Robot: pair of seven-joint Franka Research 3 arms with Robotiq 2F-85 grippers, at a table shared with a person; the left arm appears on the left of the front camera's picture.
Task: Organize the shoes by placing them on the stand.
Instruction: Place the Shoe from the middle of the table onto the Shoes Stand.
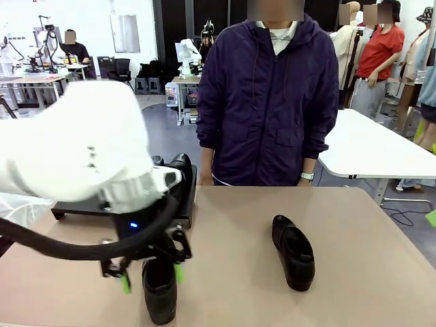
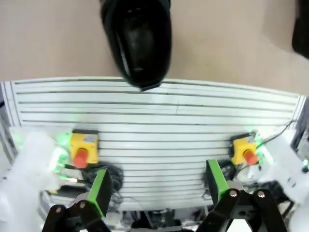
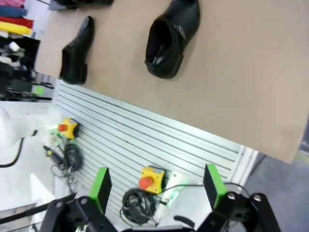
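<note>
One black shoe (image 1: 159, 293) lies at the table's near edge, its end jutting over the edge in the left wrist view (image 2: 137, 41). My left gripper (image 1: 151, 276) hangs open just above it, green pads to either side, nothing held. In its own view the left gripper (image 2: 158, 188) is on the robot's side of the shoe. A second shoe (image 1: 294, 252) lies right of centre. The black stand (image 1: 82, 208) sits at the far left with a shoe (image 1: 181, 167) on it, mostly hidden by my arm. My right gripper (image 3: 157, 187) is open and empty, off the table edge, with both loose shoes (image 3: 171, 38) (image 3: 77, 50) ahead.
A person (image 1: 272, 102) in a dark purple jacket stands at the far side, with no hands over the table. Below the tabletop runs a white slatted panel (image 2: 159, 121) with yellow emergency-stop boxes (image 2: 83, 149) and cables. A white table (image 1: 368, 146) stands at the back right.
</note>
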